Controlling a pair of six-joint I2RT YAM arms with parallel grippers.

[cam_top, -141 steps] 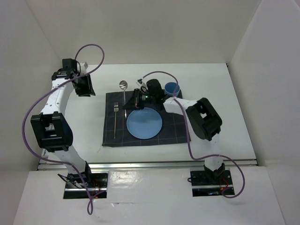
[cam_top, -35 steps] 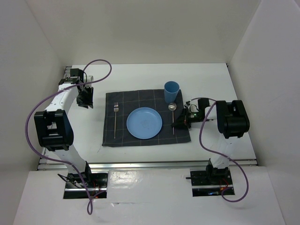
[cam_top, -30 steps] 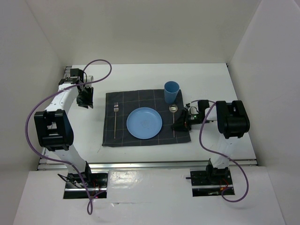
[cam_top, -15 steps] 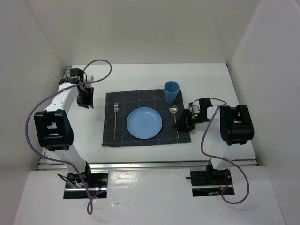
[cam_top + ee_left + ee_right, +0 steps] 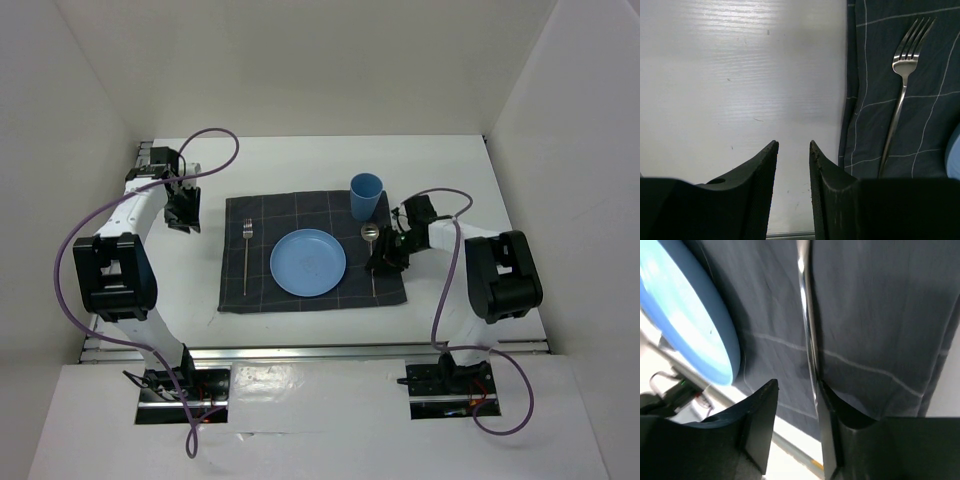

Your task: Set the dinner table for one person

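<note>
While the left gripper (image 5: 183,211) hangs over bare white tabletop just left of the placemat (image 5: 300,215), its fingers show a narrow gap with nothing between them, so it's basically idle. The dinner table (image 5: 300,165) fills the whole enclosure floor, and the dark checked mat sits around the middle of it. Moving right across the mat you get the fork (image 5: 246,258) lying straight, then the blue plate (image 5: 308,262), then the spoon (image 5: 370,232) just right of the plate, with the blue cup (image 5: 366,195) at the far right corner. The right gripper (image 5: 382,262) is low over the spoon handle, its fingers parted around it rather than pinching: the wrist view shows the handle along one finger and open cloth on the other side. Looks to me like the spoon placement is wrapping up and the setting is pretty much done. Next move should be lifting that arm straight up, so it doesn't knock the spoon crooked.
</note>
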